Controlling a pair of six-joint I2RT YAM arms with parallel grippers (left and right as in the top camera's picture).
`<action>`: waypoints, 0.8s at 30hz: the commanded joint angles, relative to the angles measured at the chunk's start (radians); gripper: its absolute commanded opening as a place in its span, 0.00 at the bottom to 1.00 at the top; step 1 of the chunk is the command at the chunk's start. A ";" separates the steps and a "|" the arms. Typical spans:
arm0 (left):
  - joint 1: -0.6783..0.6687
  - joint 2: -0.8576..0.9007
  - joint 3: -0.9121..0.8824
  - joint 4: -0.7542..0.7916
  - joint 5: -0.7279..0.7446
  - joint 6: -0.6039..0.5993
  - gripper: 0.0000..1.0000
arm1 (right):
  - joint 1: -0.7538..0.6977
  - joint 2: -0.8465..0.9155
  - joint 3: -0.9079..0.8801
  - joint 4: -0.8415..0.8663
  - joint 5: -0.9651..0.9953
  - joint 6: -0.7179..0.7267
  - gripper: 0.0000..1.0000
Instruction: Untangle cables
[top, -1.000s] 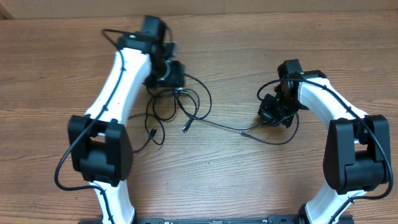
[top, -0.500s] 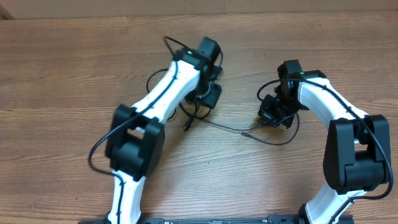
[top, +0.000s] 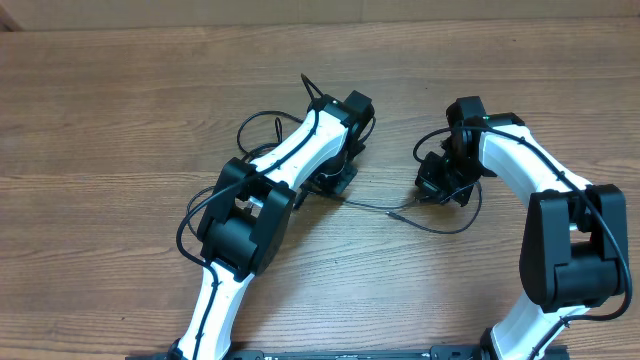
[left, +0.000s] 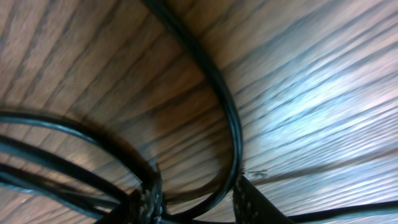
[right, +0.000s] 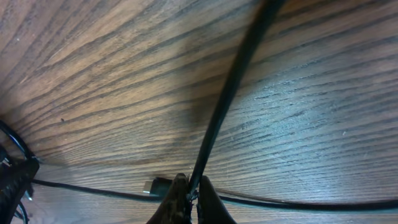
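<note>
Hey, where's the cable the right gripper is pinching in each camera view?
Overhead: the pinched cable meets the right gripper right of centre, mostly in plain view.
Left wrist: several black cables cross the picture; I can't tell whether this one is among them.
Right wrist: the pinched cable rises from the fingertips at bottom centre to the top edge.
Shared landmark: the wood-grain table.

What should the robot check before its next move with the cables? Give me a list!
1. The right pincer is shut on the straight cable: ok.
2. The cable loop sits inside the open left pincer: ok.
3. The left pincer grips that loop: not ok, a gap shows.
4. Only one cable inside it: cannot tell, other cables crowd beside.
5. The left arm is apart from the right arm: ok.
</note>
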 joint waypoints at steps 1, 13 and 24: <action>0.002 0.027 0.003 -0.013 -0.074 0.058 0.40 | 0.001 -0.024 -0.002 0.002 0.015 0.006 0.04; 0.010 0.027 0.002 -0.060 -0.013 0.267 0.27 | 0.001 -0.024 -0.002 0.002 0.015 0.006 0.04; 0.013 0.028 0.003 -0.019 0.071 0.239 0.04 | 0.011 -0.024 -0.003 0.001 -0.026 0.006 0.61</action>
